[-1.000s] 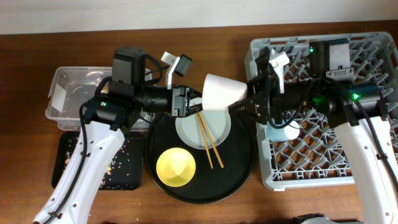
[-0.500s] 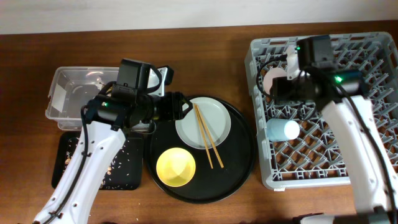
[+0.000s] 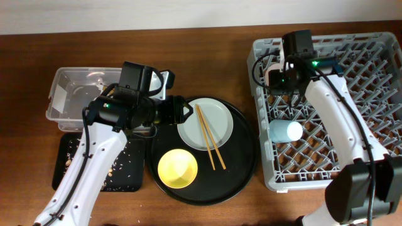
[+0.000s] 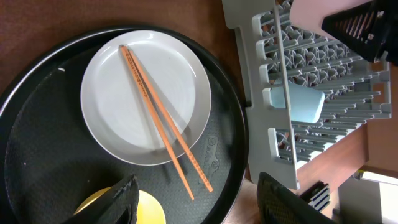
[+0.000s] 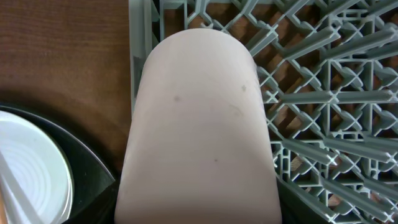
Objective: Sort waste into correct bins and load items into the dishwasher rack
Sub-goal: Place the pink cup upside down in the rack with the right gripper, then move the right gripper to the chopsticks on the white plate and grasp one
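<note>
The right gripper (image 3: 279,83) is clamping the pink cup (image 5: 199,124) over the dishwasher rack's (image 5: 138,25) left edge, with open peg rows lying beyond the light-blue cup (image 3: 286,130). The left gripper (image 4: 198,183), fingers apart and empty, is hovering at the round black tray's (image 3: 245,163) left rim, beside the white plate (image 4: 168,81) bearing the chopsticks (image 4: 158,115).

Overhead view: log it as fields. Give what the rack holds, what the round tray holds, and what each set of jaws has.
rack: light-blue cup lying on its side
round tray: white plate with chopsticks laid across it; yellow bowl beside the plate
left jaws: open, empty, at the tray's left edge
right jaws: shut on pink cup, at the rack's side facing the tray
</note>
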